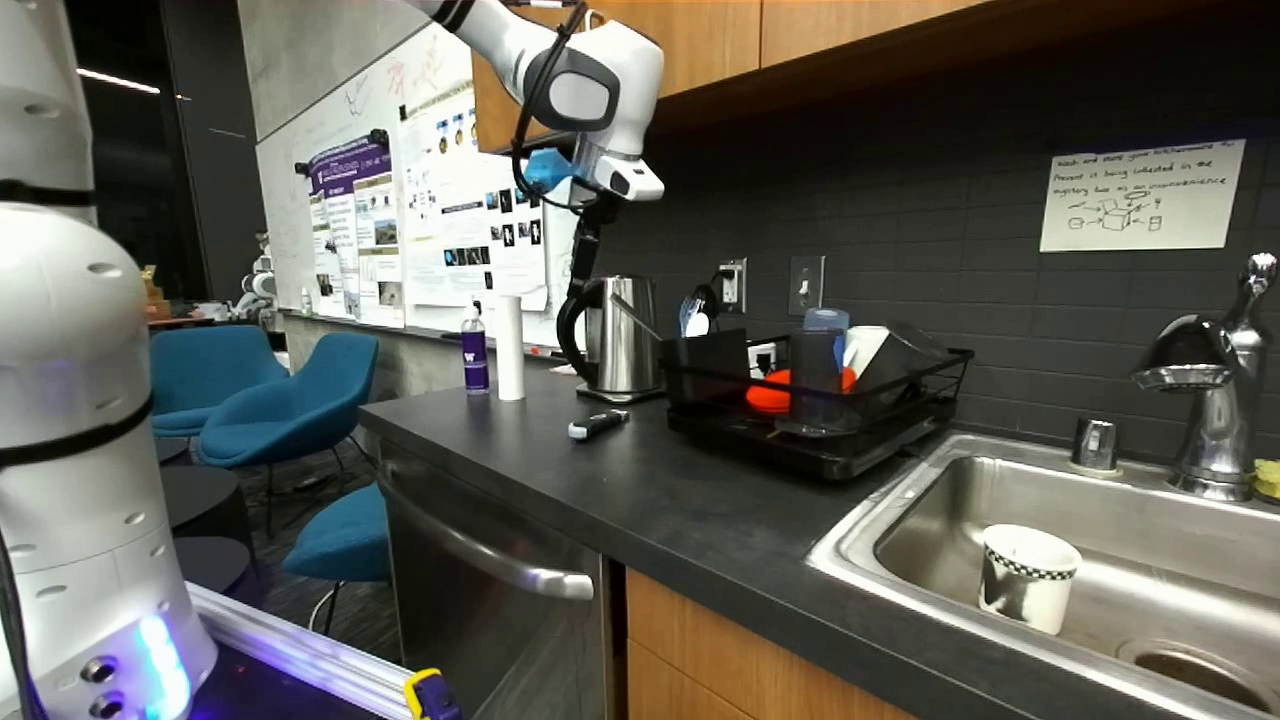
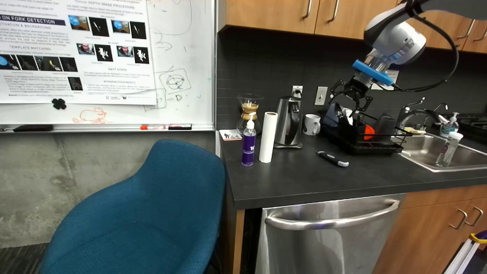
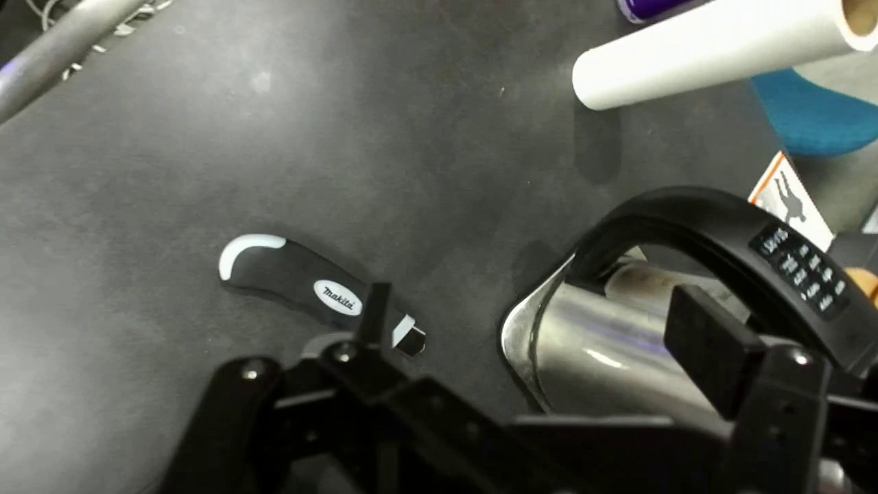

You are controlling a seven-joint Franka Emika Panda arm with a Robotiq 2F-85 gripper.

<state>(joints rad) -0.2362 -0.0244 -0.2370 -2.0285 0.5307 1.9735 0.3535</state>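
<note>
Makita-labelled hand tool [image 3: 309,285] is laid on a dark surface [image 2: 289,175] flanked by a teal chair [image 2: 152,205]; the end effector [image 3: 540,329] is spread wide, empty.

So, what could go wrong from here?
The open black pincer might bump the silver metal kettle if lowered: one finger overlaps it in the wrist view. The tall white cylindrical roll, standing upright, could topple if nudged. The black-and-white Makita tool, lying loose, might skid if touched.
</note>
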